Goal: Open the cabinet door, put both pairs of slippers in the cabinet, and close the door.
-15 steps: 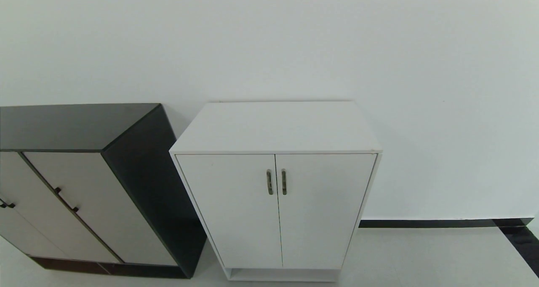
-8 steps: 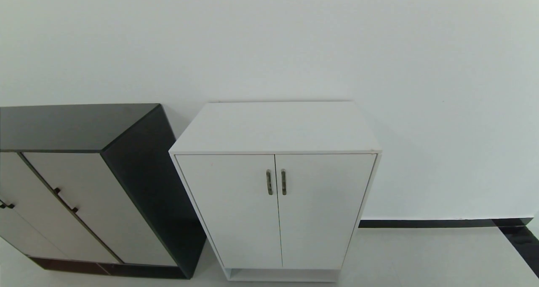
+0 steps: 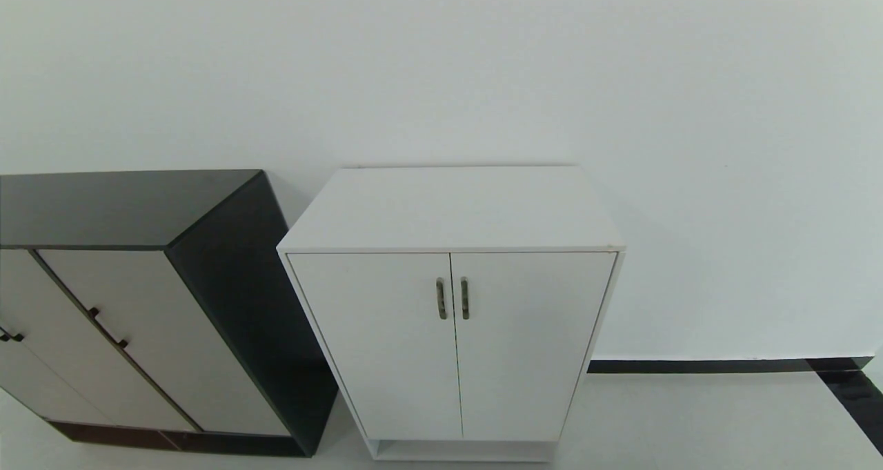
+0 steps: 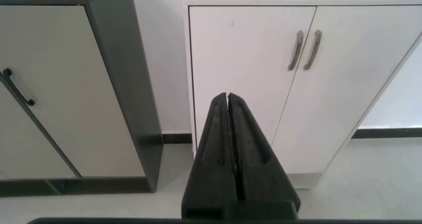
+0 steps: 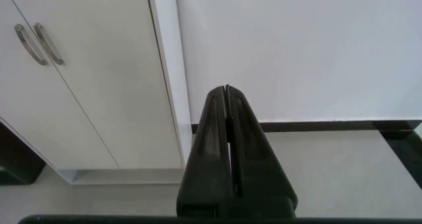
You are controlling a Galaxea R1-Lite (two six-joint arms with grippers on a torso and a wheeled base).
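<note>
No change from earlier frames. Tall white two-door cabinet (image 3: 386, 346) stands centre at far wall, long axis vertical, closed doors facing near (black-sided cabinet (image 3: 234, 297) just left). Metal bar handles (image 3: 441, 298) vertical. Left gripper (image 4: 229, 99) and right gripper (image 5: 227, 91) clenched, empty.

White two-door wooden cabinet (image 3: 452, 208) stands centre, back against the plain white wall (image 3: 621, 76), on the pale smooth floor (image 3: 690, 422). Its left door (image 3: 379, 346) and right door (image 3: 528, 346) are shut and meet at the middle. Left metal bar handle (image 3: 441, 298) and right metal bar handle (image 3: 465, 297) stand upright, side by side at the seam, in the doors' upper half. Black-sided cabinet with pale doors (image 3: 227, 297) sits just left, angled; touching or not, can't tell. Black skirting strip (image 3: 697, 366) runs along the wall foot, right of the white cabinet.
</note>
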